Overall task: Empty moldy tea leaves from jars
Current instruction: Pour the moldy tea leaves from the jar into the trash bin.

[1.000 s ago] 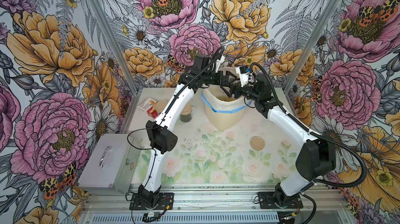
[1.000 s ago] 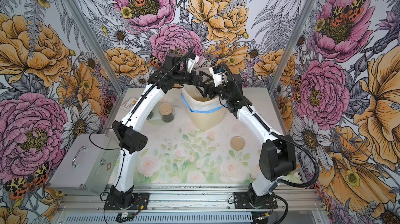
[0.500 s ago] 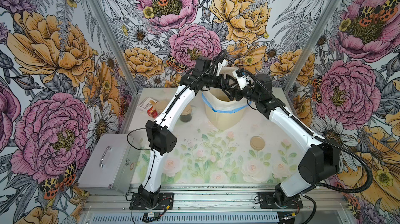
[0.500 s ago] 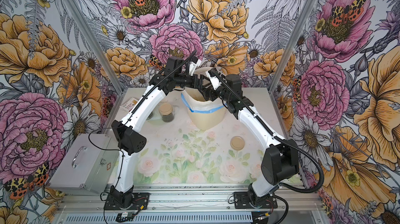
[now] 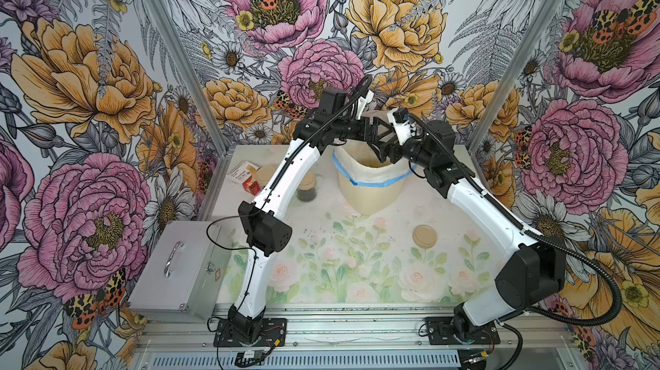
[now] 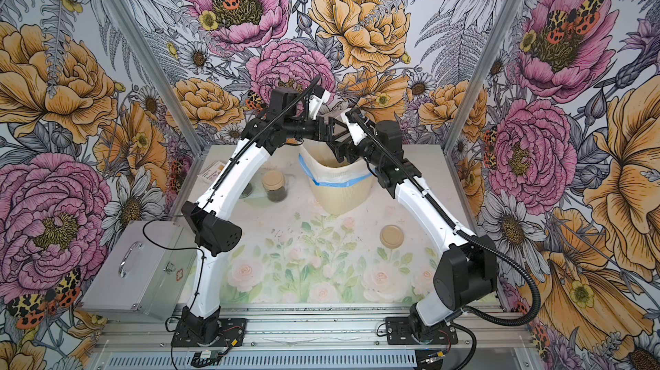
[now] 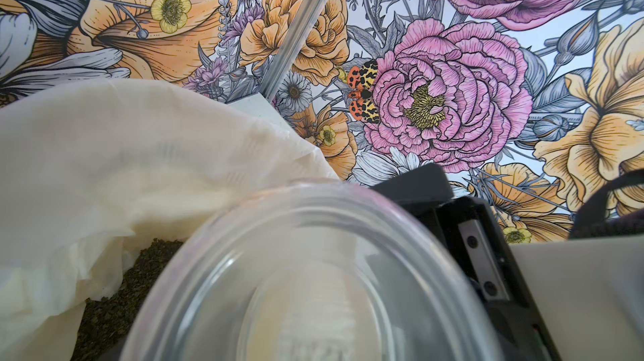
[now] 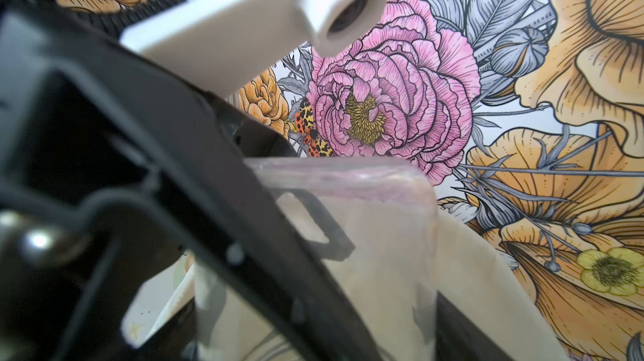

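The jar (image 7: 313, 289), bottom centre of the left wrist view, looks empty, clasped in the left gripper's (image 5: 378, 130) jaws above the bin (image 5: 371, 193). Moldy tea leaves (image 7: 115, 303) lie in its bag (image 7: 122, 167). Whether the right gripper's (image 5: 387, 152) jaws are open, I cannot tell. Shake stragglers out inside the rim.

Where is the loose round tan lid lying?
In both top views the flat tan disc lid lies on the floral mat, in front of the cream ribbed bin, beside the right arm.

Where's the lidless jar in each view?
Top view: hidden, somewhere above the bin.
Top view: same, above the bin.
Left wrist: jar up close, foreground.
Right wrist: jar centre, side-on.
Shared landmark: the bin's white bag.
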